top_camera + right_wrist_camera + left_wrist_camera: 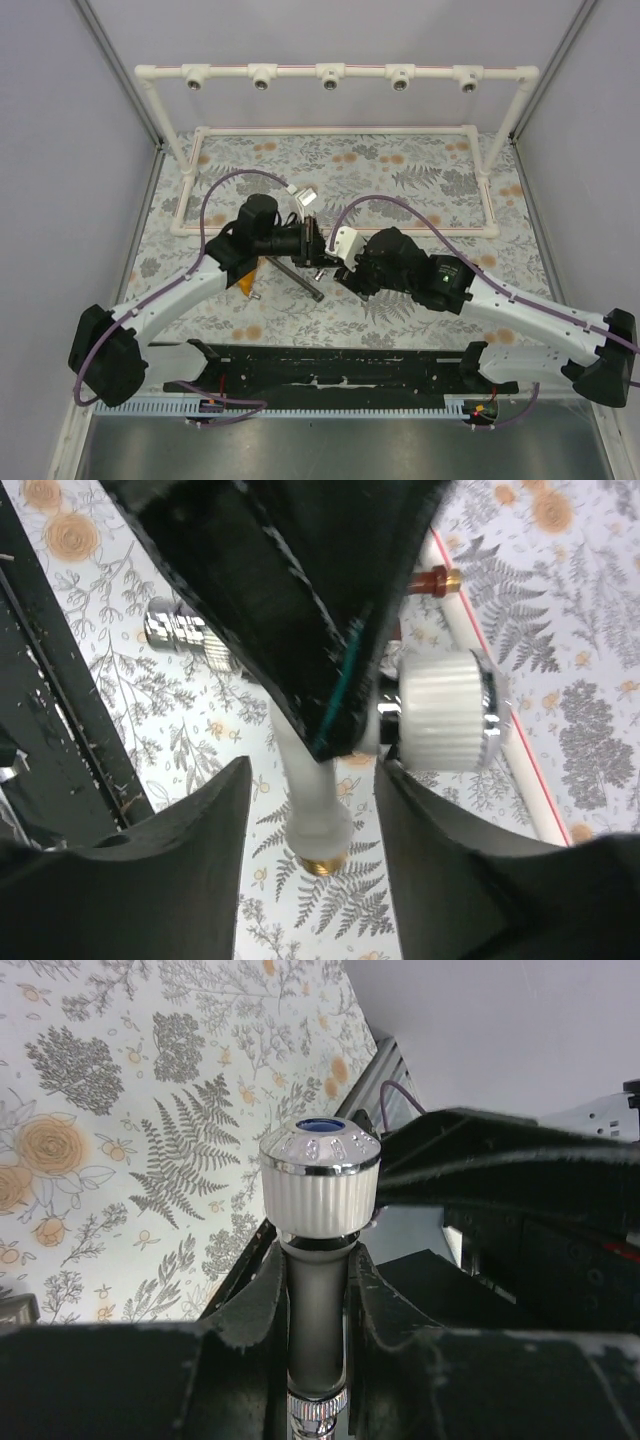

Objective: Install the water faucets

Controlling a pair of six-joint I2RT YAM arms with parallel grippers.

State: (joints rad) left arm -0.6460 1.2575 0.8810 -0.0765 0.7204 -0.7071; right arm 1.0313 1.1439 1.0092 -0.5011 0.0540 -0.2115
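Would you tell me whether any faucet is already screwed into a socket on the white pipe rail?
No, all five sockets on the pipe rail show open metal-ringed mouths with nothing screwed in.

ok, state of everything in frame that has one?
left end effector: shut on the stem of the white-knobbed faucet
right end effector: open, fingers either side of that stem
white-knobbed faucet: held, not installed
tee sockets: all five empty
dark grey faucet: lying loose on the table
red-brown faucet: lying loose on the table
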